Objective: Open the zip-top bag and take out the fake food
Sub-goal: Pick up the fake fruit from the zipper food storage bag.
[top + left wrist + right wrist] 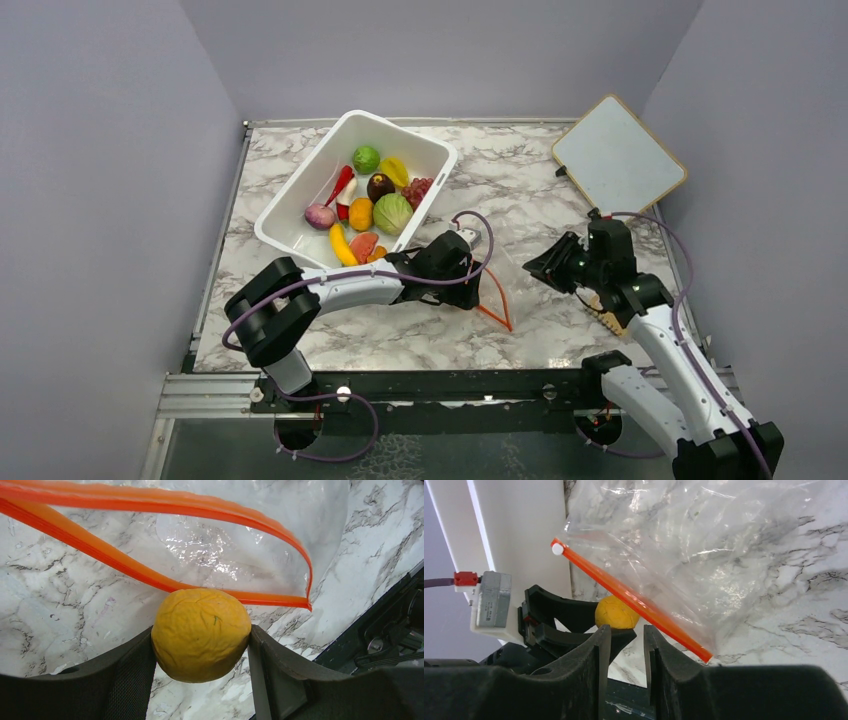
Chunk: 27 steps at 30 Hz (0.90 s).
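Above the table (420, 340), in the top view, the white tub (300, 188) sits toward 11 o'clock. It holds a banana (340, 243), a watermelon slice (363, 246) and other toy pieces. The left claw (452, 268) is at the tub's 5 o'clock corner. The zip-top bag (500, 305) lies flat on the marble at 4 o'clock from that claw, its orange strip showing. The right claw (545, 268) hovers at the bag's 3 o'clock, apart from it.

In the left wrist view, the left claw is clenched on a fake orange (200, 635), squeezed between both pads just outside the bag's mouth at 6 o'clock. The zip strip (150, 505) gapes in a wide loop toward 12 o'clock, so the bag is open. No other food shows through the film. The grip looks meant to put the fruit into the bag.

In the right wrist view, the right claw is slightly parted and grasps nothing. The bag lies ahead from 12 to 2 o'clock and the held orange shows near the centre, just beyond the fingertips. It seems placed to steady the floppy bag if that is needed.
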Each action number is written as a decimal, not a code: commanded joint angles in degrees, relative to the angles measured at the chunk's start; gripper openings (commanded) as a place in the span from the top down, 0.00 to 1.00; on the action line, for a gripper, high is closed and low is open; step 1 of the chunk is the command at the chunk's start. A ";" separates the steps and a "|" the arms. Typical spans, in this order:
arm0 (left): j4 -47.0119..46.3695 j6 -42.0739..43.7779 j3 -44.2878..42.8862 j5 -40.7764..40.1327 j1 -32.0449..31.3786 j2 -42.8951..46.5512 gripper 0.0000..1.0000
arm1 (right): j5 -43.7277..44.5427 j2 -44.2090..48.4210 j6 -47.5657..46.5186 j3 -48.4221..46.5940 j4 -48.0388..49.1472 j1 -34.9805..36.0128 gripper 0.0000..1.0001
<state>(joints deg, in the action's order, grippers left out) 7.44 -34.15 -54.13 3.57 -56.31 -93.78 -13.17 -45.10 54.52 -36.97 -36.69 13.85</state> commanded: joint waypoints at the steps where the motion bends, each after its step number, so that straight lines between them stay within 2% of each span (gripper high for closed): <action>1: -0.01 -0.30 -0.10 -1.24 0.10 0.21 0.82 | 2.92 1.38 -3.50 -4.82 -2.24 0.13 0.66; 4: 0.27 -0.26 -0.15 -1.69 0.15 0.62 0.83 | 0.72 4.55 -6.72 -3.57 4.14 0.13 0.63; 6: 0.42 -0.22 -0.17 -1.81 0.15 1.01 0.82 | -3.20 3.28 -8.21 -2.11 9.47 0.13 0.64; 10: 0.74 -0.35 0.02 -2.43 0.13 2.32 0.83 | -8.54 -9.65 -13.51 -6.36 10.47 0.13 0.70; 13: 0.87 -0.35 0.16 -3.05 0.15 4.15 0.83 | -7.70 -19.28 -16.62 -10.53 8.91 0.13 0.78; 17: 1.62 0.20 0.25 -5.17 0.15 7.59 0.83 | -7.02 -28.25 -19.13 -11.11 12.57 0.09 0.79; 19: 2.41 0.80 -0.14 -6.60 0.15 9.49 0.83 | -9.40 -32.80 -20.13 -11.32 12.53 0.28 0.81; 24: 5.71 3.55 -1.83 -12.28 0.44 13.80 0.83 | -9.41 -39.44 -20.11 -5.52 15.62 1.03 0.85; 27: 7.97 5.63 -3.37 -14.54 1.55 15.63 0.83 | -9.58 -39.36 -18.84 -1.33 17.28 1.14 0.86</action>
<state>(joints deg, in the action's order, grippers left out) 11.70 -32.10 -54.70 -4.84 -55.99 -81.21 -21.52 -84.31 35.70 -42.76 -22.37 14.59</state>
